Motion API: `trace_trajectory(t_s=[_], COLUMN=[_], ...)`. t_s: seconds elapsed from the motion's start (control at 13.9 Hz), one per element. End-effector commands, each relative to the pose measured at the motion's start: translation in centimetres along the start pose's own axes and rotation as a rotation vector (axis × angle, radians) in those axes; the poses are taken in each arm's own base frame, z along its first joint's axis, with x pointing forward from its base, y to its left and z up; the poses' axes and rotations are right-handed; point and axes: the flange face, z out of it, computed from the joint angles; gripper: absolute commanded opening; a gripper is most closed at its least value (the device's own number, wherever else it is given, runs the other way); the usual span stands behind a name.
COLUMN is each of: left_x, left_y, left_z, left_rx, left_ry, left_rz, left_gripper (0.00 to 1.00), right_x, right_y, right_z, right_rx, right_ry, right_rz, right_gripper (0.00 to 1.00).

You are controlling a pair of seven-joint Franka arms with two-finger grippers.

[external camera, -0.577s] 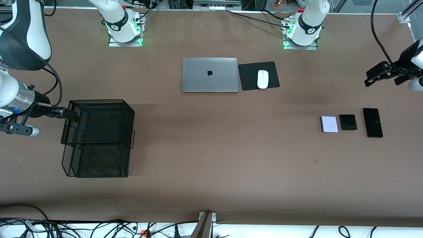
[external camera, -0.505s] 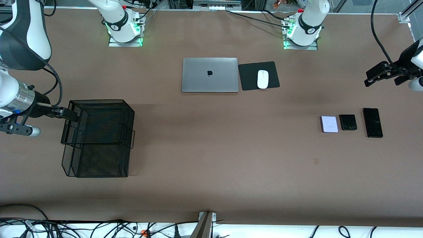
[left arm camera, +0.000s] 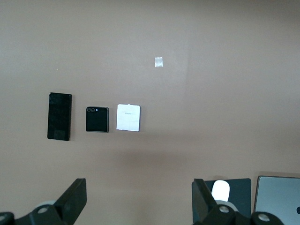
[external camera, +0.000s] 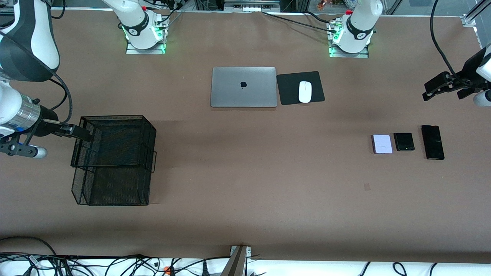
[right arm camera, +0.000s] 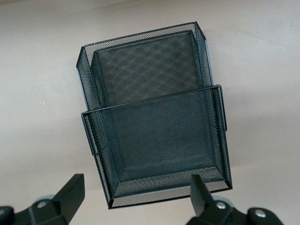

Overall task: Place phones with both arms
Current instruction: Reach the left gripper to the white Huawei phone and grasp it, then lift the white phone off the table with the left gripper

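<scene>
my left gripper (left arm camera: 136, 206) hangs with its jaws wide and nothing between them, over bare brown table (external camera: 245, 184) at the left arm's end; my right gripper (right arm camera: 136, 204) likewise spread and empty, at the rim of the black wire-mesh two-tier basket (external camera: 113, 159) at the right arm's end; the front view gives the whole layout but only the side of each gripper; the wrist views show the gaps between the fingers; right wrist view looks down into the basket: fine diamond mesh, square walls, upper tray stepped over the lower one, both bare inside; left wrist view shows two camera lenses on the small squarish black phone (left arm camera: 97, 119), barely readable from the front; phones lie flat in a row toward the left arm's end: small squarish pale lilac-white phone (external camera: 382, 144), the black squarish one just beside it, then the longer slim black slab phone (external camera: 432, 142), matte, apart; farther from the camera, closed silver laptop (external camera: 243, 87) beside a black mouse pad (external camera: 287, 90) bearing a glossy white oval mouse (external camera: 305, 92).
</scene>
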Motion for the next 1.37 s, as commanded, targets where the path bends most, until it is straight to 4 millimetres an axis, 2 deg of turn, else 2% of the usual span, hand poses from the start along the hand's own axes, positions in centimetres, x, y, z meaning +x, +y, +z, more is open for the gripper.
trace_trajectory(t_s=[0.0, 0.22, 0.51, 0.79, 1.08, 1.3], left_x=[0.9, 3.0, 6.0, 8.4, 8.1, 6.3], left_y=[-0.6, -2.0, -5.4, -6.5, -8.0, -8.1], left_z=[3.5, 9.6, 18.5, 26.0, 34.5, 37.5], left_rx=[0.048, 0.052, 0.027, 0.012, 0.005, 0.002], left_ry=[-0.008, -0.036, -0.077, -0.07, 0.013, 0.027], left_rz=[0.049, 0.081, 0.168, 0.164, 0.142, 0.12], left_gripper=[1.0, 1.0, 1.0, 1.0, 1.0, 1.0], right_x=[-0.3, -0.3, -0.3, -0.3, -0.3, -0.3], right_y=[-0.1, -0.1, -0.1, -0.1, -0.1, -0.1], right_z=[-0.5, -0.4, -0.4, -0.4, -0.5, -0.4], right_rx=[0.003, 0.003, 0.002, 0.002, 0.003, 0.002], right_ry=[0.009, 0.007, 0.006, 0.006, 0.007, 0.006], right_rz=[0.001, 0.001, 0.001, 0.001, -0.001, -0.001], right_gripper=[1.0, 1.0, 1.0, 1.0, 1.0, 1.0])
